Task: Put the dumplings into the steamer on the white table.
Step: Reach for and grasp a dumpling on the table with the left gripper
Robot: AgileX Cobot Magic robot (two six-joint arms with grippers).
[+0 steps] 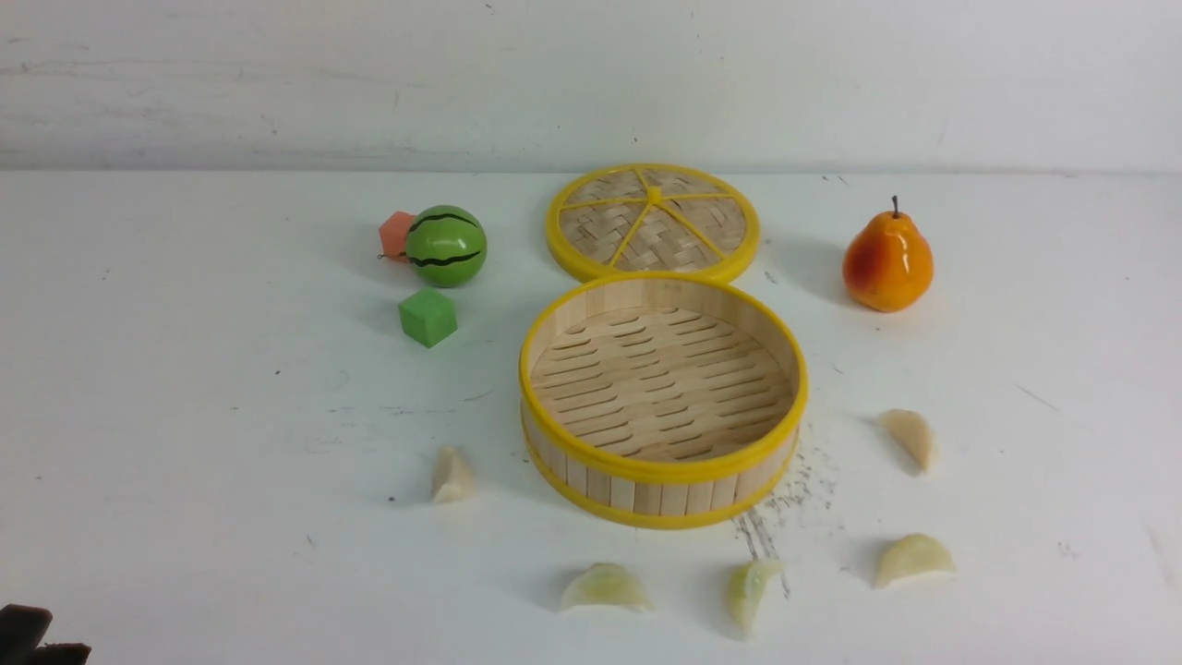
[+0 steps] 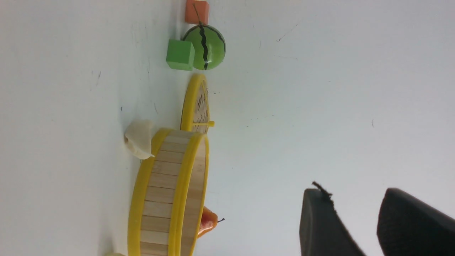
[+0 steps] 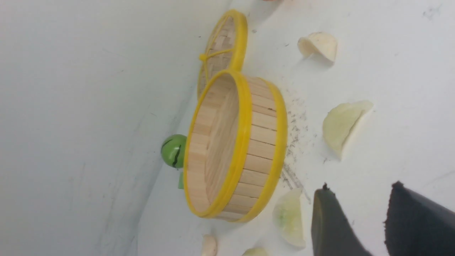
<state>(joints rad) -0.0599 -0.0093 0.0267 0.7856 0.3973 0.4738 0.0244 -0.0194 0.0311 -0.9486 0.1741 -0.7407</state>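
On the white counter, the steamer sits empty. All 5 dumplings lie outside it, at its 3, 4, 5, 6 and 8 o'clock, so nothing is done yet. The 6 o'clock one lies long from 9 to 3, and the 5 o'clock one from 1 to 7. Left fingers and right fingers are apart, holding nothing.

The left gripper hangs with its two dark fingers parted and holds nothing. In the front view only its dark tip shows, at about eight o'clock. The right gripper, seen only from its own wrist camera, also has its jaws apart and empty.
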